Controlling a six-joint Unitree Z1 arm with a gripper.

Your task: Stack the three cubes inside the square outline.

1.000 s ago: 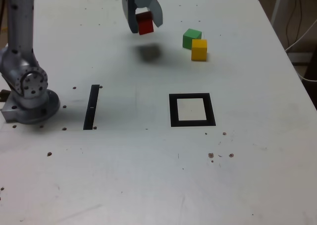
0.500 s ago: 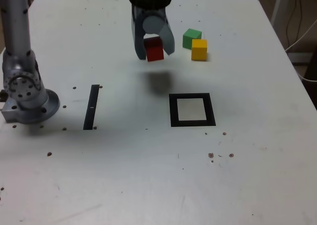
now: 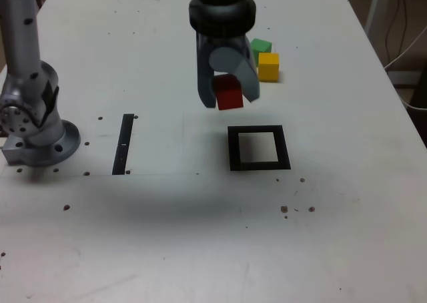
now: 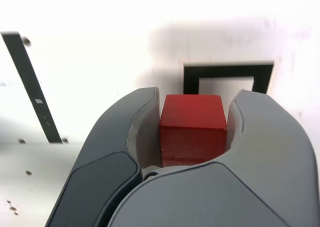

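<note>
Hand (image 3: 229, 97) clamped on the red cube (image 3: 229, 93) — both fingers pressed against opposite faces, cube held clear of the counter (image 3: 200, 236). Wrist view confirms: red cube (image 4: 192, 128) seated between the two grey fingers (image 4: 142, 132), flush on either side.

Square outline (image 3: 259, 148) lies flat on the counter, at about 5 o'clock from the held cube in the exterior view, near but not under it. White centre bare. In the wrist view the square outline (image 4: 227, 79) shows just beyond the cube's top edge, partly hidden by the cube and fingers.

Green cube (image 3: 260, 47) and yellow cube (image 3: 268, 67) sit on the counter at about 1 o'clock from the hand in the exterior view — the two appear to touch, yellow at 5 o'clock of green. Green partly hidden behind the arm's wrist.

Narrow black strip (image 3: 123, 143) lies at 9 o'clock from the outline, well apart. Arm base (image 3: 37, 126) stands at 9 o'clock from the strip. Small dark specks scattered on the counter.
</note>
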